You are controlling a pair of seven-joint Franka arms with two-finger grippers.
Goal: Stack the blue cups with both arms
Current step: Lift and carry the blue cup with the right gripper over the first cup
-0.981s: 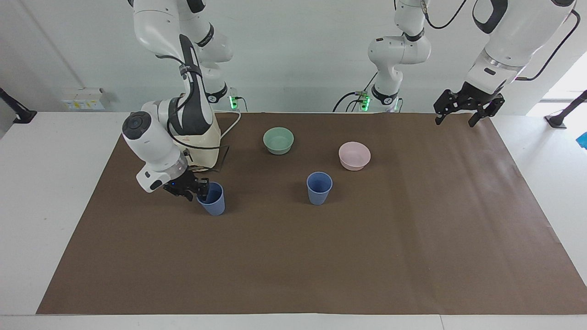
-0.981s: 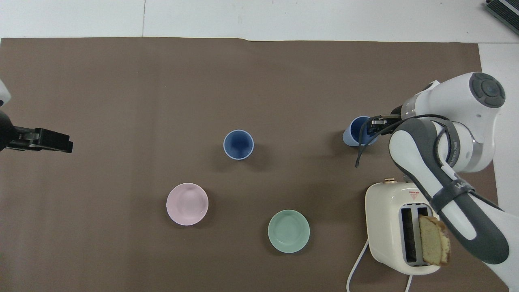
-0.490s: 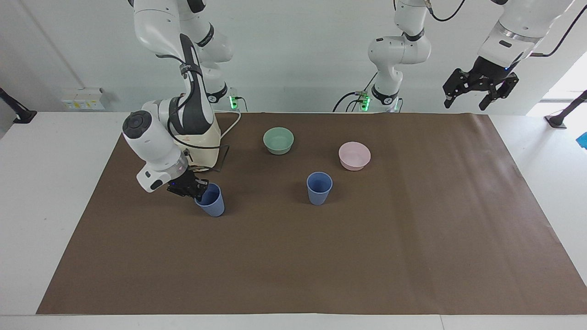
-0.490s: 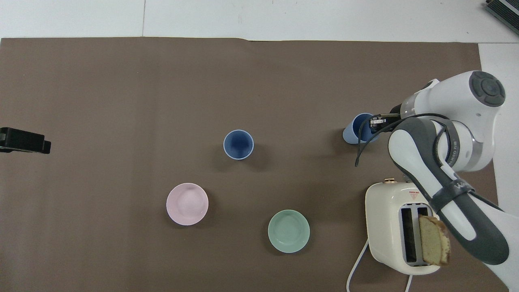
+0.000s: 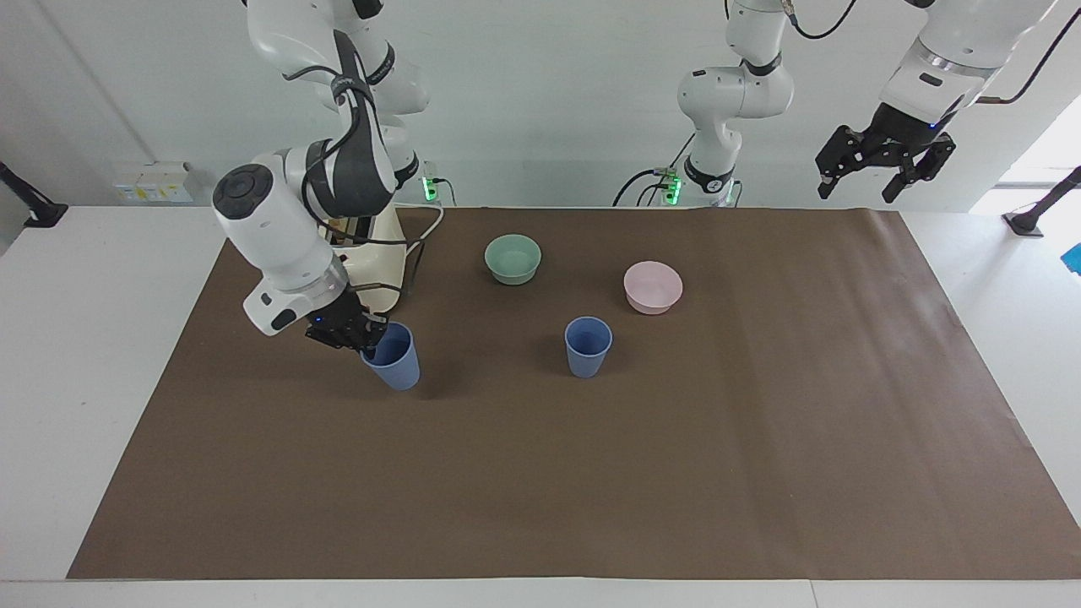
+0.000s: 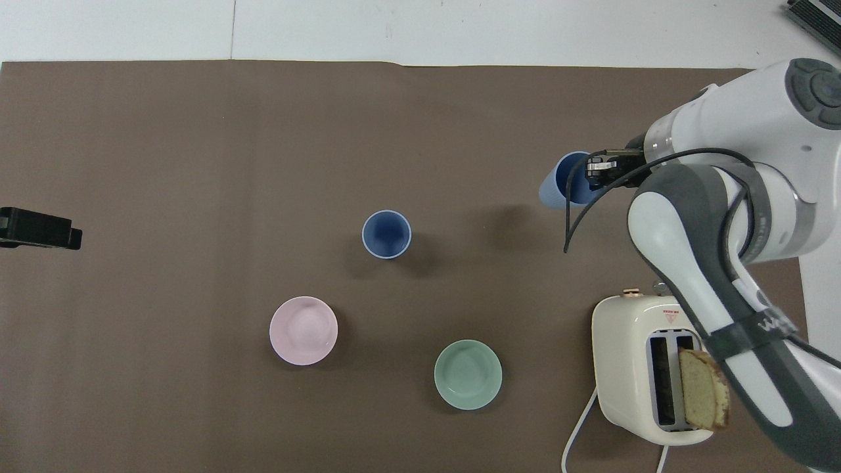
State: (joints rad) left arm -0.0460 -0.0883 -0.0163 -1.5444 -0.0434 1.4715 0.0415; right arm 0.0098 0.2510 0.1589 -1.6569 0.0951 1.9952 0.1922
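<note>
Here the right gripper (image 5: 363, 331) pinches the rim of one blue cup (image 5: 393, 356), one finger inside and one outside; the held cup is tilted and lifted clear of the brown mat (image 5: 591, 473), its shadow lying apart from it in the overhead view; it hangs over the mat toward the right arm's end of the table, just past the cream toaster (image 6: 640, 368), which has a slice of bread (image 6: 704, 389) standing in one slot; the second blue cup (image 5: 588, 346) stands upright near the middle of the mat, well apart from the held one; the pink bowl (image 5: 653, 286) and the pale green bowl (image 5: 513, 258) sit nearer to the robots than that cup; the left gripper (image 5: 882, 165) waits high over the mat's corner at the left arm's end, fingers spread wide and holding nothing.
</note>
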